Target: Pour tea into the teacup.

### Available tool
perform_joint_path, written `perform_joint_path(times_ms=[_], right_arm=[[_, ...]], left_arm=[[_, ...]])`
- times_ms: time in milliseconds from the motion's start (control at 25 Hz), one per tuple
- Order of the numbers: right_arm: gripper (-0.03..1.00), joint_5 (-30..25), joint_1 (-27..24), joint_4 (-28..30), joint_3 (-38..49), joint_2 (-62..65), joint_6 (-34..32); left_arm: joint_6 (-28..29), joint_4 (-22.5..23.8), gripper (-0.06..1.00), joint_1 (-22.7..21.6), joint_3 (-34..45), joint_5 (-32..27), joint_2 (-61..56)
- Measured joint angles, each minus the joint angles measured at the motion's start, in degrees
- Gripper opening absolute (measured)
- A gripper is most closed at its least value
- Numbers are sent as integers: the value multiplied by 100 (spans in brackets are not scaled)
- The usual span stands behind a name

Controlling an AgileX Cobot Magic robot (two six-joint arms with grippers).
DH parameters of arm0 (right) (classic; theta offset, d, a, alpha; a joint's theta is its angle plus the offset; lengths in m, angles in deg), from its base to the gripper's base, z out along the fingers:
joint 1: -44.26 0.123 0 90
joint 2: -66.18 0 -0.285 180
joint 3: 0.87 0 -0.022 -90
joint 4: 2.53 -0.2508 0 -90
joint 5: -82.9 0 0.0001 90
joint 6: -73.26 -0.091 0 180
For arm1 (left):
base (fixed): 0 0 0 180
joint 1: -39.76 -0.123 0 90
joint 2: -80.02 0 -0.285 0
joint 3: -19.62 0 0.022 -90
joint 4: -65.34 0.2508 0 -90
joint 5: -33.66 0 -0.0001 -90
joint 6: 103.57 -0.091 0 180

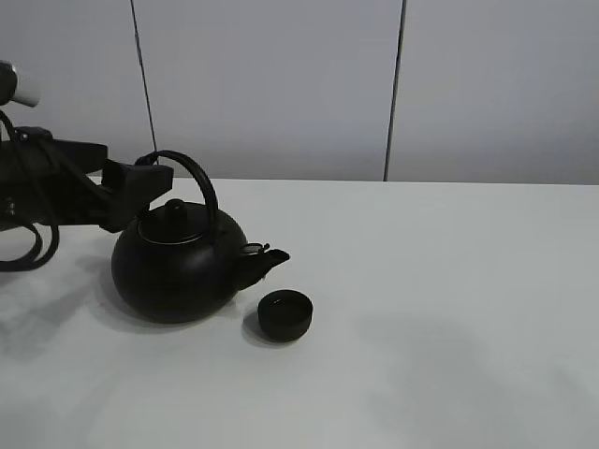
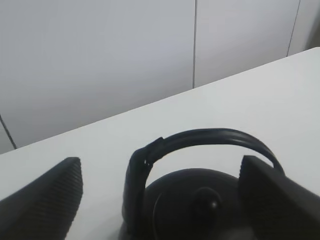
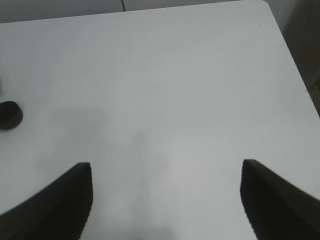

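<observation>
Teacup [image 1: 284, 314] beside kettle [image 1: 178, 262] (spout-side)

Exterior high camera: raised, facing the far wall across the table [image 1: 449, 281]. Left wrist camera: close behind the kettle [image 2: 200, 200], low, looking past its handle to the wall. Right wrist camera: above the table's right part, angled downward. Exterior and right wrist views share the teacup [image 1: 284, 314].

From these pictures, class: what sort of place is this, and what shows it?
Probably a robot test bench rather than a kitchen: a bare white table before plain grey wall panels, holding only a round black kettle with hoop handle and a small matte black teacup.
</observation>
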Motion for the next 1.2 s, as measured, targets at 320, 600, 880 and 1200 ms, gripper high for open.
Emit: perform_joint_path(times_ms=[320,600,880,1200], right_arm=[[56,10,0,0,0,0,0],[56,5,0,0,0,0,0],[56,5,0,0,0,0,0],[56,5,0,0,0,0,0]], left_arm=[[759,99,61,0,-585,-3255,-1666],[2060,685,61,-602,-2089,-5947,-2348],[2131,459,61,-2570,-2447,-6774,-3259],[1652,-623,61,-3039,-1984,-7770,-4858]])
